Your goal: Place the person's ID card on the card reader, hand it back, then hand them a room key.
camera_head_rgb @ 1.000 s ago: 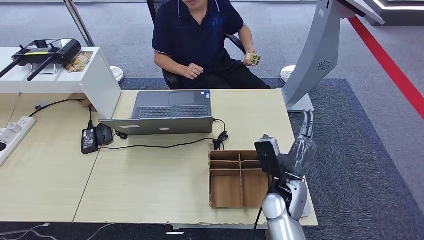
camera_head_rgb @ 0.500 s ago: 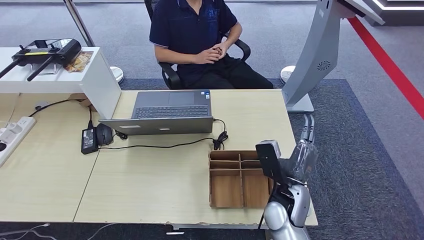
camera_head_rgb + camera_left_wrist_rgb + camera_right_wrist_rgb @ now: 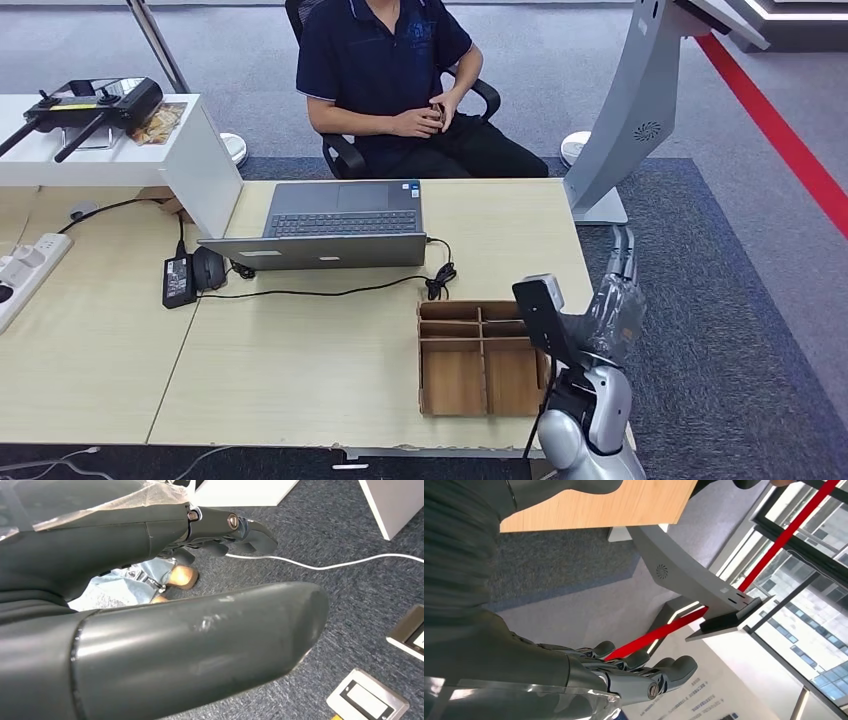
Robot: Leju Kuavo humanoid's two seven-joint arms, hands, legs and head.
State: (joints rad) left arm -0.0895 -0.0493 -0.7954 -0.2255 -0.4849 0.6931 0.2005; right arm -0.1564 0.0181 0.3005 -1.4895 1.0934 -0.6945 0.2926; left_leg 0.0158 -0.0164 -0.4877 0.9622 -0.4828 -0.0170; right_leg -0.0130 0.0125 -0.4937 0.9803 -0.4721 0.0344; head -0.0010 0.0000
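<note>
I have the right hand (image 3: 612,305) raised just off the desk's (image 3: 300,370) right edge beside the wooden tray (image 3: 478,358), fingers straight, close together, holding nothing. The left hand (image 3: 150,605) hangs over grey carpet, fingers extended, empty. The person (image 3: 395,75) sits behind the laptop (image 3: 330,225), hands clasped around something small, possibly the card.

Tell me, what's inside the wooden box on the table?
The wooden box looks empty in the compartments showing. The right hand and its wrist camera cover its right edge.
</note>
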